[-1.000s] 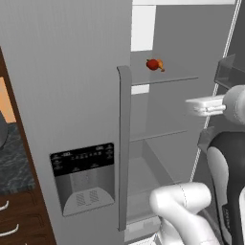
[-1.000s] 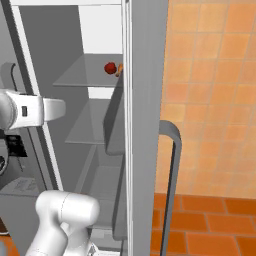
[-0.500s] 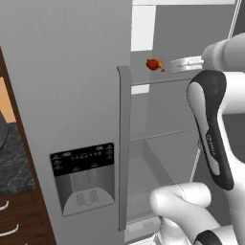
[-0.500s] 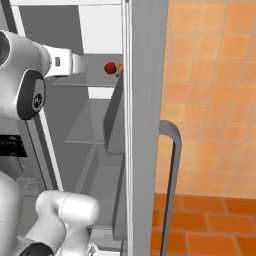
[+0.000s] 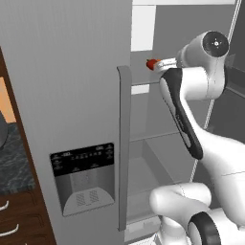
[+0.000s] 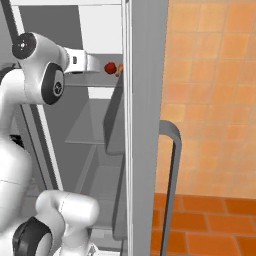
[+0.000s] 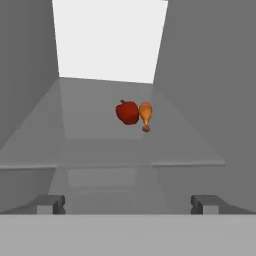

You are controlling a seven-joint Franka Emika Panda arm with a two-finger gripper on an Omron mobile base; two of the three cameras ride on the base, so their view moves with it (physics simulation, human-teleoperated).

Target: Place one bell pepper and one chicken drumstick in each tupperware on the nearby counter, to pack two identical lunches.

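A: What's the room like?
B: A grey fridge (image 5: pixel 72 95) stands open, orange tiled wall (image 6: pixel 210 100) to its right; a strip of dark marbled surface (image 5: pixel 12 158) over wood drawers lies far left of the jaws.

A: And the jaws?
B: The gripper (image 7: pixel 127 202) is released, spread wide, reaching over a fridge shelf (image 7: pixel 100 145).

A: The food?
B: Ahead of the jaws, the bell pepper (image 7: pixel 127 112) touches the chicken drumstick (image 7: pixel 145 115) on its right. Nothing between.

Glossy red bell pepper (image 7: pixel 127 112) beside an orange-brown chicken drumstick (image 7: pixel 145 114) with darker bone tip, on a translucent grey fridge shelf (image 7: pixel 100 135). Orange tiled wall (image 6: pixel 215 90); black-grey marbled bench (image 5: pixel 14 162).
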